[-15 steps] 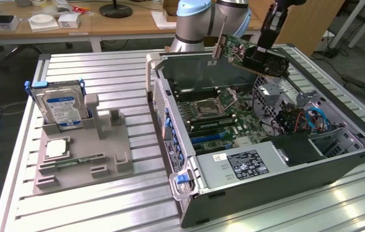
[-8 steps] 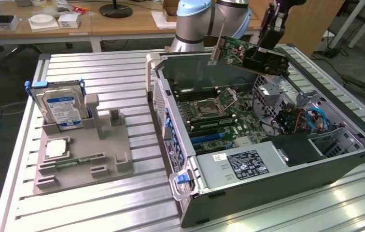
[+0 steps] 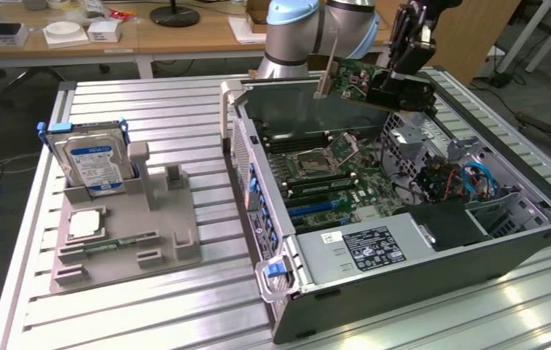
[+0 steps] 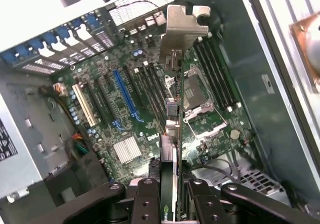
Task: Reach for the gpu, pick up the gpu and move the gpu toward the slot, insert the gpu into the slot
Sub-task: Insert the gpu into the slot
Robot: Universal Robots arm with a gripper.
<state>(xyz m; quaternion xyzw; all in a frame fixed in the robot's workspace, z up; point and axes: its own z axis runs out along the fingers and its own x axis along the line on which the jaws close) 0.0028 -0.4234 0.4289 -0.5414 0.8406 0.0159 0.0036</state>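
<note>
1. The pincer (image 3: 399,89) of the robot arm (image 3: 300,29) is clamped on the gpu (image 3: 353,75), holding the card in the air above the far end of the open computer case (image 3: 421,284).
2. In the exterior view, the green card hangs over the case's far rim. Its metal bracket (image 3: 326,75) is at the end toward the exterior view's left, and the card is clear of everything inside the case.
3. In the wrist view, the pincer's two black fingers (image 4: 145,201) press on either side of the card. The card is seen edge-on, with the bracket at its far end.
4. The motherboard (image 4: 135,68) lies flat on the floor of the case, below the held card. A long blue slot (image 4: 125,96) sits among its row of expansion slots, and the card is not seated in any of them.
5. The processor socket (image 4: 192,91) lies directly under the card's edge in the wrist view, between banks of memory slots.
6. The case rests on its side on a slatted metal table (image 3: 159,95), with its side panel off.
7. A gray holder (image 3: 130,219) sits on the table beside the case, on the exterior view's left. A hard drive (image 3: 94,162) with a blue-and-white label stands upright in it.
8. A narrow green memory stick (image 3: 110,242) stands on its long edge in the same holder, nearer the camera than the drive.
</note>
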